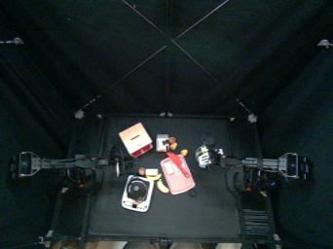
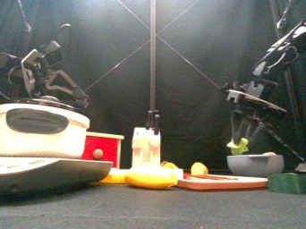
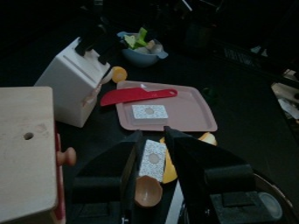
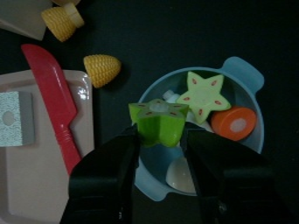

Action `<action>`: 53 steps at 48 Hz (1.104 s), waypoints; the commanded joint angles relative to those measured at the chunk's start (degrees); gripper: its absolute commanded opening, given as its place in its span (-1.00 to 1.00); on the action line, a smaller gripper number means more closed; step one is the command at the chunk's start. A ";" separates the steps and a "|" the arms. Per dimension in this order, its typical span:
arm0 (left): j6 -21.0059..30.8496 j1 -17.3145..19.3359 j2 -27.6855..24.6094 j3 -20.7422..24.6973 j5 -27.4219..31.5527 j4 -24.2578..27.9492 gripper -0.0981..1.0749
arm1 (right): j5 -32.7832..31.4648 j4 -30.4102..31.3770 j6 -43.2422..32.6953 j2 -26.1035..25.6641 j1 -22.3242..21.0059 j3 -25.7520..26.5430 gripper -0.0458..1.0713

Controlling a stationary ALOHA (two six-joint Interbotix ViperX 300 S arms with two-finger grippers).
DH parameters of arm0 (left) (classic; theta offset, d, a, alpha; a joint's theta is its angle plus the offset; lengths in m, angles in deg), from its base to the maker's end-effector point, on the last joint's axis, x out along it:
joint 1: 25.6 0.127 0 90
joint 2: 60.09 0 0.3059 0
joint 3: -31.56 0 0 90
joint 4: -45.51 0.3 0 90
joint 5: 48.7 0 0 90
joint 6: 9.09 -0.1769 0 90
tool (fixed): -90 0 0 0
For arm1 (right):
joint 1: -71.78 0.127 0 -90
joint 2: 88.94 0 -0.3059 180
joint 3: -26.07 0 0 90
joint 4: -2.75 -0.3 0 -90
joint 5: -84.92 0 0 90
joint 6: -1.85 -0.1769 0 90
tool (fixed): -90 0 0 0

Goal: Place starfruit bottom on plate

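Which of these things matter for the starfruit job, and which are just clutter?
Job: green starfruit piece, right gripper holding it, pink tray, probably the plate.
Lying about: blue bowl, star-shaped slice, red knife, yellow piece, white block.

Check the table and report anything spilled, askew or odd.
Nothing looks spilled or damaged. The only unusual thing: a green starfruit piece sits between the right gripper jaws above the blue bowl, not on the pink tray.
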 commanded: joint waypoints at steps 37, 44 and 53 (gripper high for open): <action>-9.58 -5.10 -7.82 6.06 -3.08 8.61 0.38 | 17.31 1.32 -0.09 0.79 10.72 7.65 0.34; -9.93 -5.19 -9.67 6.50 -3.16 8.53 0.38 | 21.18 1.05 -0.09 4.48 12.57 7.47 0.34; -10.02 -5.19 -9.40 6.24 -3.08 8.53 0.38 | 22.15 1.23 0.00 10.99 16.44 9.14 0.34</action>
